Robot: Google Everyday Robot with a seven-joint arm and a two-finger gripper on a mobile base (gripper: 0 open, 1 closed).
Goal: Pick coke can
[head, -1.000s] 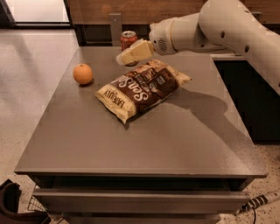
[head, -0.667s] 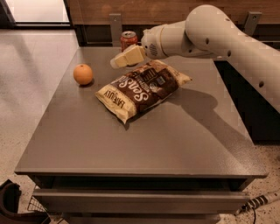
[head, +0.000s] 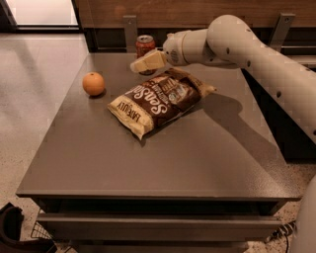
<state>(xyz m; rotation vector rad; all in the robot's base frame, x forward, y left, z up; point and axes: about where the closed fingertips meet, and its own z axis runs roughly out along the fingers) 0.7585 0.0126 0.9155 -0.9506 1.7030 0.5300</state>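
- Count: 1 coke can (head: 144, 45), 1 orange (head: 93, 83), 1 chip bag (head: 158, 99), 1 table (head: 148, 163), 1 arm (head: 237, 42) w/ 1 gripper (head: 140, 64).
- Coke can: upright at far edge of table, just left of ctr, close to the wood wall (head: 197, 12) behind. Red body, silver top rim visible. Lower part hidden by gripper.
- Gripper: cream-coloured, points left and slightly down, right in front of the can from the camera's side. Overlaps the can's lower half in view; can't tell if touching. Open or closed: can't tell from this angle.
- Arm: comes in from the right, white, bends above the table's far right part, throws a shadow on the tabletop beside the bag.
- Chip bag: brown & yellow, lies flat at a diagonal, mid-table. Its far end sits just below the gripper, near the can. Closest obstacle to the can.
- Orange: left of bag, well apart from the can, on the table's left part.
- Around: 2 metal brackets on back wall, one (head: 130, 29) just left of the can, one (head: 280, 27) far right behind the arm. Pale speckled floor (head: 34, 84) left of table. Wire basket (head: 42, 231) low at bottom left, under table edge.
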